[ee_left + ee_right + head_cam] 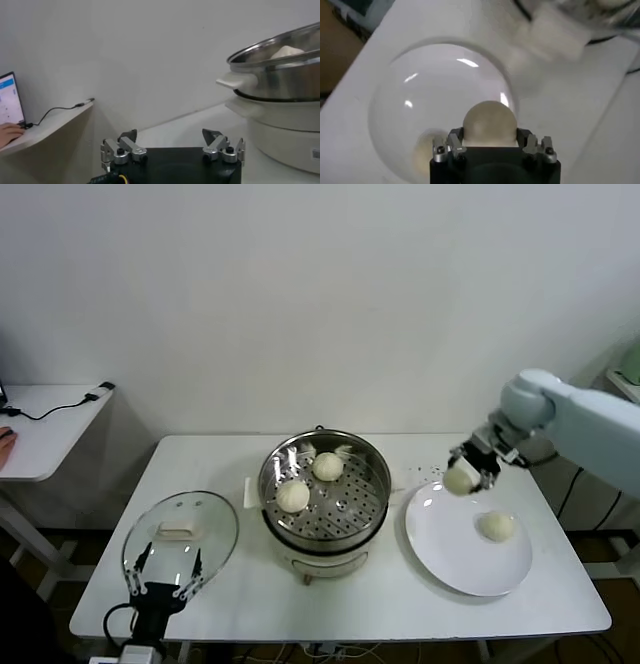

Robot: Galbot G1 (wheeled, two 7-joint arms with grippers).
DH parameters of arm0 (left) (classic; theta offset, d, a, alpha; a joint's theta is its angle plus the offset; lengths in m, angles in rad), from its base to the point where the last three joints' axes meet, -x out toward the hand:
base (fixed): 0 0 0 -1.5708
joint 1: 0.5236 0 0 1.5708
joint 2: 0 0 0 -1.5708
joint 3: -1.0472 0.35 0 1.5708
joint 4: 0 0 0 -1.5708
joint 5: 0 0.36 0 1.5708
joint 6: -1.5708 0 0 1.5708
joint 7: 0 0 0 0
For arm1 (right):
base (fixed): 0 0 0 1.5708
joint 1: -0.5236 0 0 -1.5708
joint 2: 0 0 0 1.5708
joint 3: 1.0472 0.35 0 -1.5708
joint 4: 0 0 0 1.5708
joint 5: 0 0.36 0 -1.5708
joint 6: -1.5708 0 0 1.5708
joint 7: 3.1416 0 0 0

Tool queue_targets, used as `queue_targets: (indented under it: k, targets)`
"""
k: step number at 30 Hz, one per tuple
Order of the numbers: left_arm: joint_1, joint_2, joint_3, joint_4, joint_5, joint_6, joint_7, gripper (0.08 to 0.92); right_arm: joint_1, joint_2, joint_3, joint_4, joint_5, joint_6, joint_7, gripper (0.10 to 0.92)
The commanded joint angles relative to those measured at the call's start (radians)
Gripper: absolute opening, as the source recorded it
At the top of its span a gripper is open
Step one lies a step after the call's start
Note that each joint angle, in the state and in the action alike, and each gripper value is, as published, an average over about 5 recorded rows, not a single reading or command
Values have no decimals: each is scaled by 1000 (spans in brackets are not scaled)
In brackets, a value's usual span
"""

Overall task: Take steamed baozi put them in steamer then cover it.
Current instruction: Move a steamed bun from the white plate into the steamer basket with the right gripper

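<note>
In the head view, the right end effector [463,475] at right of centre grips one steamed baozi [459,480] well above the plate [440,546]; another bun [496,526] lies on the plate and two [293,495] sit in the steamer [324,534] at centre, so the carry should probably rise enough to clear the pot rim and end over the bare tray at its right. The left wrist view shows the left end effector [172,148] open and idle well above the tabletop [200,122], the steamer well off at right, while in the head view the cover [215,529] lies at lower left. In the right wrist view the bun sits squarely between the fingers [456,145], with open tabletop between plate and steamer.
</note>
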Motion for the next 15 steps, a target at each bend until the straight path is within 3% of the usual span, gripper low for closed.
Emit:
queue_targets:
  k: [1,15]
  targets:
    - [-4,-1,6,-5,7,4,2,823,261,265,-67,1,6,280,-49,679]
    - [-8,-6,8,1,10,4,2,823,15,469,-45,130,-106,300,-60,679]
